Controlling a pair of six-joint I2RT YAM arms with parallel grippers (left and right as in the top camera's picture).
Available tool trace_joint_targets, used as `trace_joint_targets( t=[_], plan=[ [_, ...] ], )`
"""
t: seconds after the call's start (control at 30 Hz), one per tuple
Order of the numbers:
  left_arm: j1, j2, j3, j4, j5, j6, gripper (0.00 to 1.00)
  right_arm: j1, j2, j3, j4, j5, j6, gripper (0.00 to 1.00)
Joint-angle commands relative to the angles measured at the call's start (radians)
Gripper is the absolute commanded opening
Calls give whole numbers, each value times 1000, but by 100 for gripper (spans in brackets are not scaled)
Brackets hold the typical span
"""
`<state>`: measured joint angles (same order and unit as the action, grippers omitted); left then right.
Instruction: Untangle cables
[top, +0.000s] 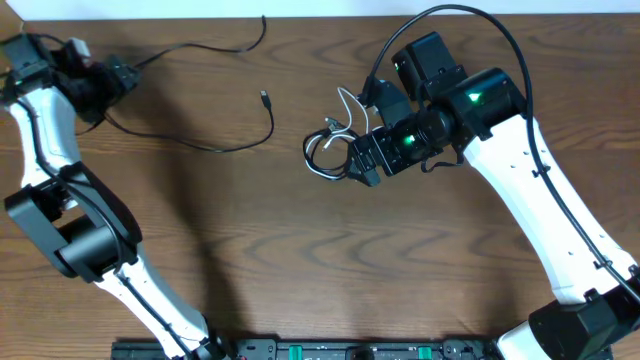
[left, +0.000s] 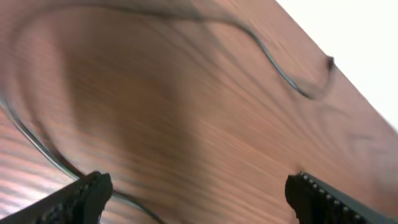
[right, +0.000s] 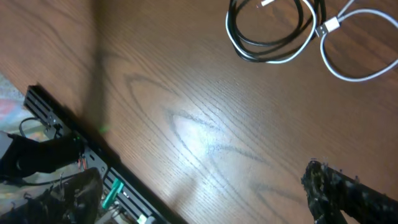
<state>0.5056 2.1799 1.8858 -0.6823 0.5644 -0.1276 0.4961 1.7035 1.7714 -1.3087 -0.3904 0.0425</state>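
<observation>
A long black cable (top: 215, 150) lies spread across the table's left half, with its plug (top: 263, 97) lying free near the middle. Its far stretch runs up to my left gripper (top: 122, 74) at the back left. That gripper (left: 199, 199) is open, and the black cable (left: 37, 146) passes just by its left finger (left: 87, 194) without being clamped. A white cable (top: 343, 104) and a short black cable (top: 312, 150) lie looped together as a small bundle. My right gripper (top: 362, 162) hovers open beside the bundle, holding nothing. In the right wrist view the black coil (right: 273, 40) and white loop (right: 357, 62) lie ahead of the two fingers (right: 339, 190) that show.
A black rail (top: 330, 350) with green parts runs along the table's front edge. The table's back edge (left: 348, 74) meets a white wall close behind the left gripper. Bare wood lies between the long cable and the bundle.
</observation>
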Motion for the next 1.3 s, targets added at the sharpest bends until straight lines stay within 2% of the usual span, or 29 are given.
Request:
trace_joint_targets(
  t=[0.0,0.1,0.2,0.27,0.43,0.53,0.67,0.73,0.8,0.87,0.93,1.07,1.27],
  plan=[
    [-39,-66,13,-137,41,-188,94,1,-8,-2,-8,11,32,99],
    [-118,-74,11,-334,-222,-418,94,1,-8,-2,-4,11,32,99],
    [-220,-74,-34,-382,-423,-526,95,1,-8,-2,-6,16,32,99],
    [-269,-73,-60,-380,-435,-558,95,1,-8,-2,-9,25,31,99],
    [-348,-73,-152,-347,-435,-733,95,1,-8,-2,-20,26,31,99],
    [-381,-73,-221,-279,-437,-768,90,1,-8,-2,-20,26,31,99],
    [-386,-72,-281,-193,-504,-793,74,1,-8,-2,-21,25,31,99],
    [-386,-71,-316,-147,-517,-810,61,1,-8,-2,-21,25,31,99],
    [-386,-70,-354,-86,-517,-810,39,1,-8,-2,-21,26,31,99],
    [-383,-70,-369,-21,-565,-809,9,1,-8,-2,-23,26,31,99],
    [-378,-70,-368,40,-609,-778,8,1,-8,-2,-27,26,31,99],
    [-358,-70,-362,224,-575,-673,7,1,-8,-2,-38,26,31,99],
    [-309,-70,-233,443,-568,-490,7,1,-8,-6,-45,26,31,99]
  ],
)
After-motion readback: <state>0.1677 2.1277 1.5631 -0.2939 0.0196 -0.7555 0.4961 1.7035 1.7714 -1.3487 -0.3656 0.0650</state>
